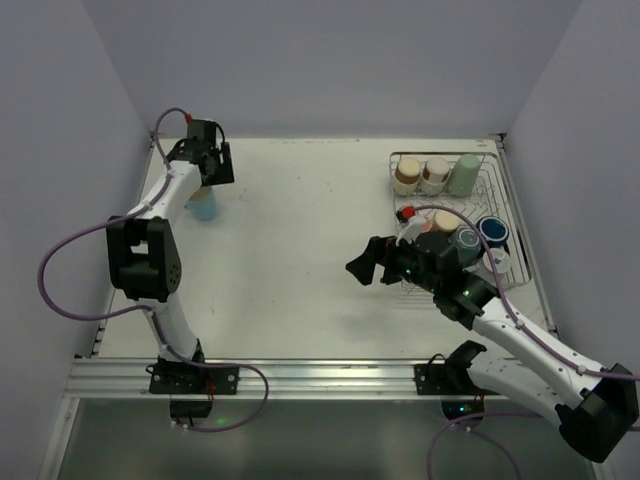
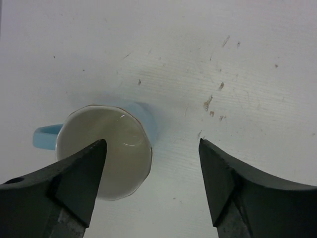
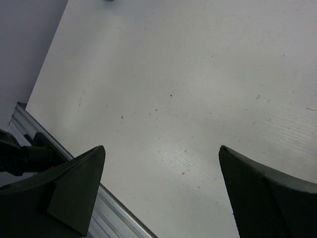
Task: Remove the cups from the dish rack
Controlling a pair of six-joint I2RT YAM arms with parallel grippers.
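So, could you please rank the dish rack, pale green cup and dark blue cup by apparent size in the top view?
1. dish rack, clearly largest.
2. pale green cup, looking elongated.
3. dark blue cup, a little smaller, though those two are close.

— The light blue mug (image 2: 124, 148)?
— Glazed ceramic, glossy, with a cream sheen inside.
— And the table (image 2: 237, 74)?
— Matt white, finely ribbed, specked and scuffed.
— The dish rack (image 1: 497, 190)?
— Thin silvery metal wire. The front rail (image 1: 320, 377) is pale, dull metal.
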